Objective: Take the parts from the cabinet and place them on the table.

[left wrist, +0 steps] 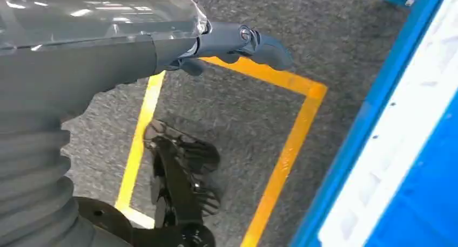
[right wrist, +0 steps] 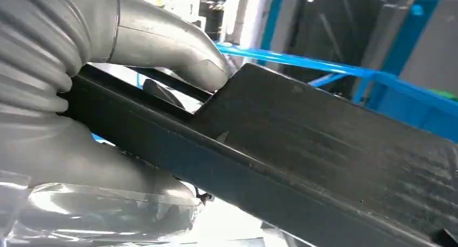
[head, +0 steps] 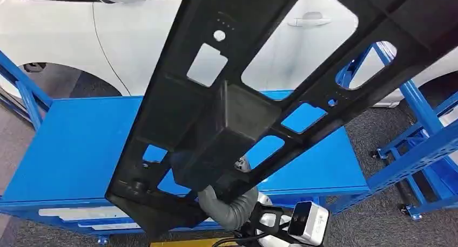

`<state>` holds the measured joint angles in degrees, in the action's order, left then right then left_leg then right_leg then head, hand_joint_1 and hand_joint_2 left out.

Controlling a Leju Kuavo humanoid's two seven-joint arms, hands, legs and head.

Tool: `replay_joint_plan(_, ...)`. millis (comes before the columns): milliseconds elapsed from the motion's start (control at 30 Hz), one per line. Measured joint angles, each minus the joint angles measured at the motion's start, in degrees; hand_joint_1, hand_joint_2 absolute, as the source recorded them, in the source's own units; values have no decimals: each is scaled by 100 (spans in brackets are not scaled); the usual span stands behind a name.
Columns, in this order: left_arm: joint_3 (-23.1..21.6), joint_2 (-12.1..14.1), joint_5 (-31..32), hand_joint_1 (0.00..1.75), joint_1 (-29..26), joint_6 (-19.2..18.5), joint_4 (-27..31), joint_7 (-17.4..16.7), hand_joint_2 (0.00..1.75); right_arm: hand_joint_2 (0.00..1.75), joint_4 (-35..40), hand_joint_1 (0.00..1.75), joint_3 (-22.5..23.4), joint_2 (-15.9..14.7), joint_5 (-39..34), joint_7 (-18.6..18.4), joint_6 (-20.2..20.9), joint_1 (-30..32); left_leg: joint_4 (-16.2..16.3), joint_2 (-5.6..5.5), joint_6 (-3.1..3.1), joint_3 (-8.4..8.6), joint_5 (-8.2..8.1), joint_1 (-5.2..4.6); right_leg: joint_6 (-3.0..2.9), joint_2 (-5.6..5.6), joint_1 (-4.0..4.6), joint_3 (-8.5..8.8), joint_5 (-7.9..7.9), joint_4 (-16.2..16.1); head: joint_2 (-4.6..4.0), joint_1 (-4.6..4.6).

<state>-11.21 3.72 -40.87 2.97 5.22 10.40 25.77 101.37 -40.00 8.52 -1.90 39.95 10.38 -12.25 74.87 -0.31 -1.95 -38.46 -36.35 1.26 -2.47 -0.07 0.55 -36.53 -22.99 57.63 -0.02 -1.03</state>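
A long black plastic panel [head: 227, 122] with several cut-outs hangs slanted in the head view, above the blue table [head: 75, 144]. My right hand [head: 227, 209] grips its lower end from below. In the right wrist view the grey thumb [right wrist: 162, 41] presses on the panel's dark edge [right wrist: 324, 166], and the fingers show below the panel. My left hand [left wrist: 232, 41] hangs beside the table with its fingers stretched out and nothing in it.
A white car [head: 124, 36] stands behind the table. A blue metal rack [head: 426, 133] is at the right. Yellow floor tape [left wrist: 291, 144] marks a box on the grey carpet next to the table's blue edge [left wrist: 378, 122].
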Motion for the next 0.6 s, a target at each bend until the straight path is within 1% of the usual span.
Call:
replay_joint_plan(33,-6,0,22,0,2,-2,0,-2,175,175,11,175,0,-24,2,0,-9,20,-240,0,9,195,112,0,4,2,8,-56,40,9,0,0)
replay_joint_plan(67,-9,0,34,0,6,-2,0,-2,175,175,30,175,0,-45,0,0,-7,30,-670,0,25,491,277,-1,16,8,12,-110,78,26,0,0)
replay_joint_plan(100,-9,4,50,0,17,-2,0,-2,175,175,46,175,0,-61,-2,0,0,30,-1222,0,44,869,445,-1,34,12,13,-165,117,54,0,0)
replay_joint_plan(133,-11,17,74,0,40,-4,0,-2,175,175,68,175,0,-70,-9,0,7,31,-1692,-3,72,1189,471,-2,61,13,13,-203,153,95,0,0)
replay_joint_plan(167,-13,28,81,0,61,-4,0,0,175,175,90,175,0,-81,-26,0,13,38,-1728,-15,121,1129,508,-60,106,15,43,-226,183,109,0,2)
replay_joint_plan(200,-20,28,96,0,59,-4,0,2,175,175,105,175,0,-83,-31,0,31,37,-1719,-27,157,1101,547,-64,145,10,23,-234,230,104,2,-2)
replay_joint_plan(267,-33,50,127,0,46,-4,0,2,175,175,125,175,0,-100,-35,0,72,48,-1702,-25,216,1070,618,-103,202,11,-10,-235,330,61,0,0)
replay_joint_plan(300,-39,48,140,0,26,-2,-2,-4,175,175,133,175,0,-114,-39,0,96,57,-1764,5,261,1009,719,-42,236,44,13,-266,376,65,0,0)
replay_joint_plan(333,-44,52,146,0,45,-2,-2,-28,175,175,144,175,-2,-124,-59,2,116,74,-1759,46,290,962,795,-42,274,56,-11,-348,161,151,2,2)
replay_joint_plan(367,-44,79,144,0,49,2,-2,-39,175,175,164,175,-2,-135,-85,0,133,88,-1761,49,345,870,863,-37,310,52,-28,-438,-231,439,0,2)
replay_joint_plan(400,-44,83,142,0,46,7,-2,-59,175,175,170,175,0,-144,-118,0,166,95,-1760,55,343,784,928,-38,342,43,-52,-547,-625,873,2,2)
replay_joint_plan(433,-44,96,140,0,41,9,-2,-72,175,175,170,175,7,-153,-140,0,197,112,-1757,59,339,699,991,-40,363,41,-67,-636,-921,1321,0,2)
replay_joint_plan(467,-44,107,140,0,36,18,-2,-76,175,175,170,175,15,-159,-157,2,221,129,-1754,64,336,611,1049,-40,381,40,-78,-680,-1077,1693,0,2)
replay_joint_plan(500,-44,122,138,0,30,30,-2,-87,175,175,170,175,28,-170,-168,0,245,150,-1743,73,322,518,1112,-40,390,39,-87,-637,-1042,1894,0,2)
replay_joint_plan(533,-44,131,138,0,29,48,-2,-90,175,175,170,175,41,-177,-186,0,275,166,-1733,79,312,430,1167,-36,390,39,-95,-484,-873,1847,0,2)
replay_joint_plan(567,-44,131,138,0,29,59,-2,-92,175,175,170,175,50,-179,-201,0,300,177,-1718,81,299,349,1217,-33,387,38,-97,-219,-666,1585,0,2)
replay_joint_plan(600,-44,138,140,0,29,65,-2,-98,175,175,170,175,74,-179,-216,0,341,178,-1700,79,276,286,1261,-32,373,38,-96,150,-526,1134,0,2)
